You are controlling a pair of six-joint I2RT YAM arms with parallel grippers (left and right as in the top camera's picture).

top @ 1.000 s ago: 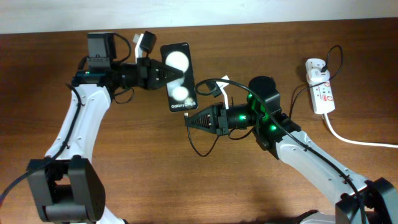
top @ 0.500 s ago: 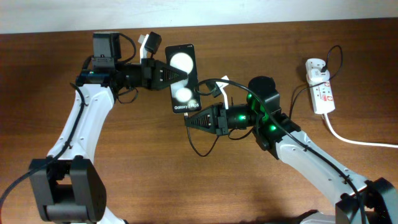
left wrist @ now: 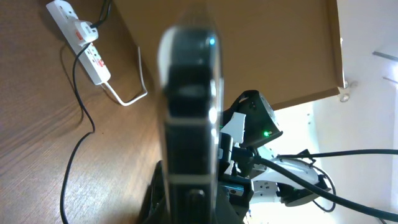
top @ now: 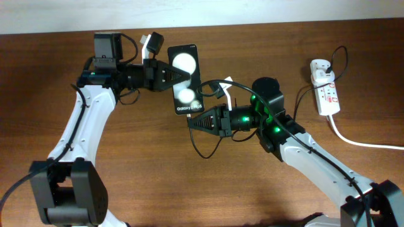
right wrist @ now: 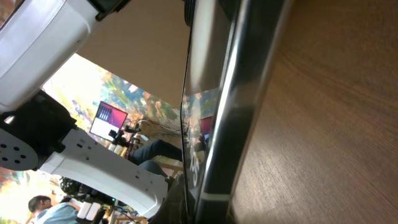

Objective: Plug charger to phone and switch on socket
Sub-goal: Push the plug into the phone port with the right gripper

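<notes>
I had the left gripper (top: 172,74) clamped on the phone (top: 189,79), one glossy black slab. I counted two round white spots on it and read small white "Galaxy" lettering at its lower end. Just below that end, my right gripper (top: 191,123) was pinched narrow on the charger (top: 203,156), one thin black cable looping under the phone. Well right of the phone, on the wood-grain table (top: 126,183), lay one white plastic socket (top: 328,94) with red marks, one white adapter (top: 319,68) and a thick white cord (top: 363,142).

Overhead looks straight down on whole desk (top: 158,189). Left wrist, right wrist very close, opposite sides, both sharing phone (left wrist: 189,124) edge-on.
</notes>
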